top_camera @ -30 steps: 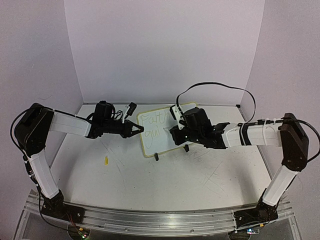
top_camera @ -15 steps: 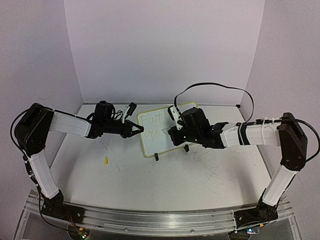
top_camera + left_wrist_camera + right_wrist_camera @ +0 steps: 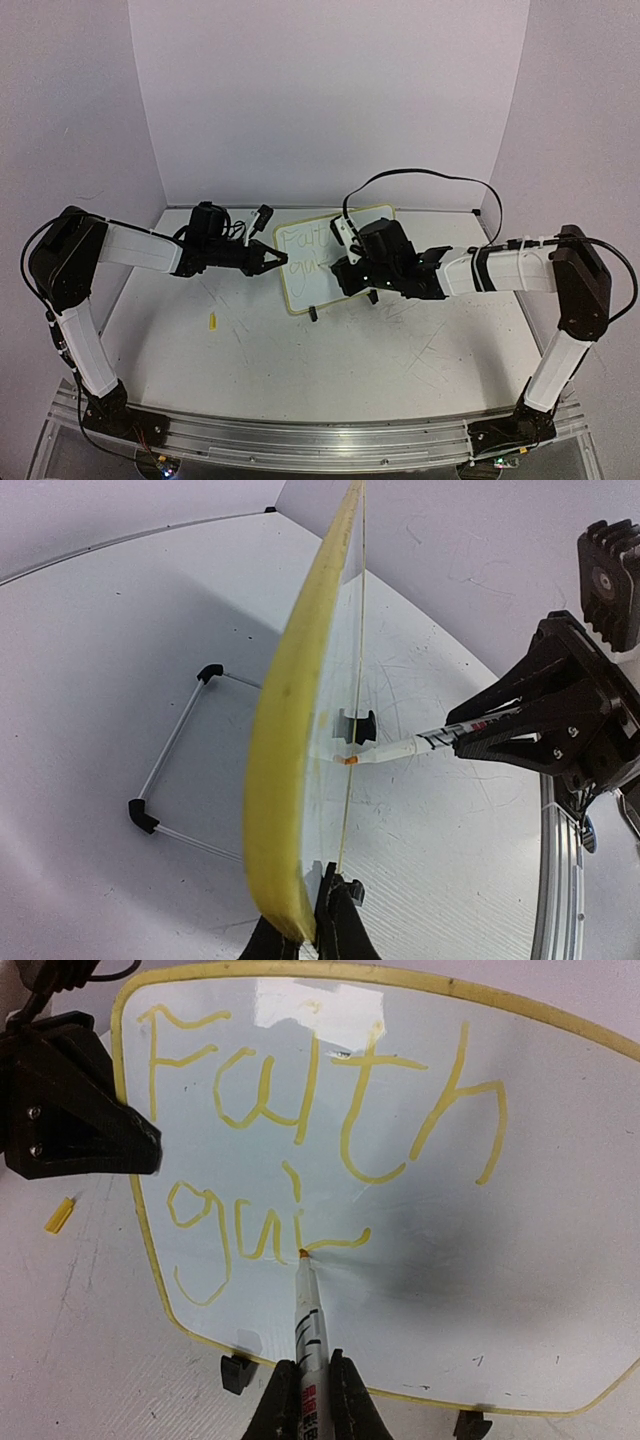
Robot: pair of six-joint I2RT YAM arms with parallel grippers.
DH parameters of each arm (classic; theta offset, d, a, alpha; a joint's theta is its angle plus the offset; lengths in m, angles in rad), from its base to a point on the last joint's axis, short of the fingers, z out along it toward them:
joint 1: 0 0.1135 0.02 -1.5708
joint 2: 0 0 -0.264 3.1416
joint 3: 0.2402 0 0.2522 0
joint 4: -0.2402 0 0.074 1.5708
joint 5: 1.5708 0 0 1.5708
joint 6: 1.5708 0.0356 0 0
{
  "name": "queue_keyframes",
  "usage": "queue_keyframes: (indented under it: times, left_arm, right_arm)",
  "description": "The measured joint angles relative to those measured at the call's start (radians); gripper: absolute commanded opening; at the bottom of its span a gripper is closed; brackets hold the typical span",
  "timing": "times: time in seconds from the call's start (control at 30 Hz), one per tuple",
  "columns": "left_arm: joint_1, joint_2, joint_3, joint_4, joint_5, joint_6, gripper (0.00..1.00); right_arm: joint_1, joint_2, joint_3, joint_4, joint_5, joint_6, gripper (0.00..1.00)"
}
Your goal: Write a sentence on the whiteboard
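Observation:
The whiteboard [image 3: 300, 282] stands upright at the back middle of the table, yellow-rimmed, with "Faith" and "gui" in yellow on its face [image 3: 420, 1260]. My left gripper [image 3: 277, 260] is shut on the board's left edge, and the rim [image 3: 285, 740] shows edge-on between its jaws [image 3: 310, 905]. My right gripper [image 3: 338, 268] is shut on a white marker [image 3: 308, 1320]. The marker's orange tip [image 3: 302, 1253] touches the board at the left end of a short yellow stroke after "gui". In the left wrist view the marker [image 3: 400, 748] meets the board's face.
A small yellow marker cap [image 3: 212, 321] lies on the table left of the board. The black clip feet [image 3: 236, 1372] and the wire stand [image 3: 170, 770] hold the board up. Purple walls close in the back and both sides.
My right gripper has slid to the left along the board with the marker's tip against its face. The left arm and the board have stayed still.

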Motion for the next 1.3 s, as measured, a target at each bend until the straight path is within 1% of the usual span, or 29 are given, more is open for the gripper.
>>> queue_keyframes:
  times: [0.9,1.3]
  left_arm:
    - [0.000,0.000,0.005,-0.009,-0.005,-0.001,0.00]
    - [0.000,0.000,0.005,-0.010,-0.008,-0.003,0.00]
  right_arm:
    - [-0.001,-0.013,-0.006,-0.026,0.085,0.002,0.00]
    - [-0.016,-0.013,0.034,-0.031,0.090,0.000,0.00]
